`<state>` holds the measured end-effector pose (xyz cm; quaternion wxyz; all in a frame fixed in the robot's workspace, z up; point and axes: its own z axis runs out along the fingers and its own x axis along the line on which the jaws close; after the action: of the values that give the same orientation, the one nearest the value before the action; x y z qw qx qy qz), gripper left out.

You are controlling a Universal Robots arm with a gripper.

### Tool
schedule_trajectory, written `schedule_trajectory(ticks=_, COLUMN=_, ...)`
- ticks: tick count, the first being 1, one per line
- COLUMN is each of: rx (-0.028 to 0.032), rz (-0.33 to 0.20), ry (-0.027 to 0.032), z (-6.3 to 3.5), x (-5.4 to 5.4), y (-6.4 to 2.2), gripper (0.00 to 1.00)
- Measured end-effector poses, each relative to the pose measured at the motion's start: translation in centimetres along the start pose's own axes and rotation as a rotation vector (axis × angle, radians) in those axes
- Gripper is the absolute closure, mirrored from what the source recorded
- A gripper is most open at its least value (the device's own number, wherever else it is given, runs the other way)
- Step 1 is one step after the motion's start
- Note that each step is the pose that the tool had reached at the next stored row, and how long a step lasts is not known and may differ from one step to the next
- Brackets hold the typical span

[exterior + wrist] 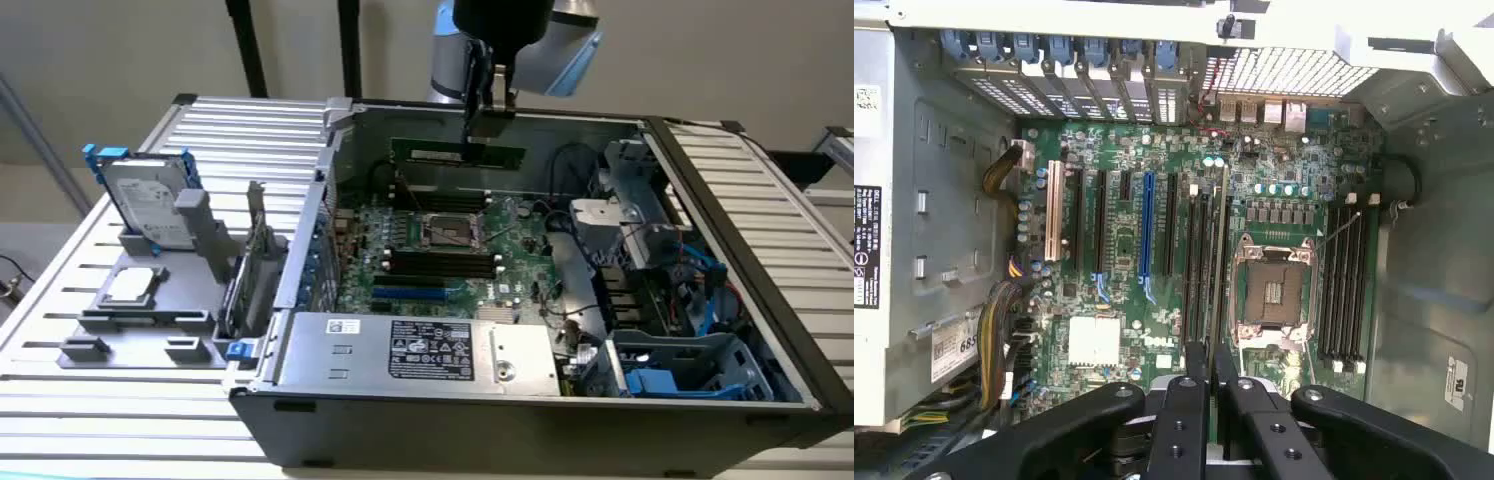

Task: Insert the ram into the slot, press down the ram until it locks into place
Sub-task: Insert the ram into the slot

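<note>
My gripper (483, 122) hangs over the far side of the open computer case, shut on the ram (461, 153). The ram is a long green stick, held level and on edge, well above the motherboard (521, 235). In the wrist view the ram (1219, 250) appears edge-on as a thin line running out from between my gripper's (1210, 385) black fingers. Below it lie the long black slots (1199, 265) beside the CPU socket (1272, 295). Another bank of slots (1347, 280) sits on the socket's other side. In the exterior view, black slots (434, 263) lie just in front of the CPU socket (451, 232).
A shorter blue slot (1146, 225) runs parallel among the expansion sockets. The power supply box (414, 350) fills the case's near side, and a drive cage with blue parts (681, 370) stands at the exterior view's right. A hard drive (147, 205) stands on a grey fixture outside the case. Cable bundles (1004, 340) run along one wall.
</note>
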<state>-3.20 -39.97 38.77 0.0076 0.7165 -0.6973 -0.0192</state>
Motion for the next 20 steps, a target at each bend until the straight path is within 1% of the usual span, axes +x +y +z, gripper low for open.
schedule_trajectory(ticks=13, rx=-0.0001, rz=0.0, ry=0.0002, z=0.04, x=0.0, y=0.0, gripper=0.86)
schedule_trajectory(ticks=20, rx=0.0, rz=0.0, ry=0.0, z=1.24, x=0.0, y=0.0, gripper=0.86)
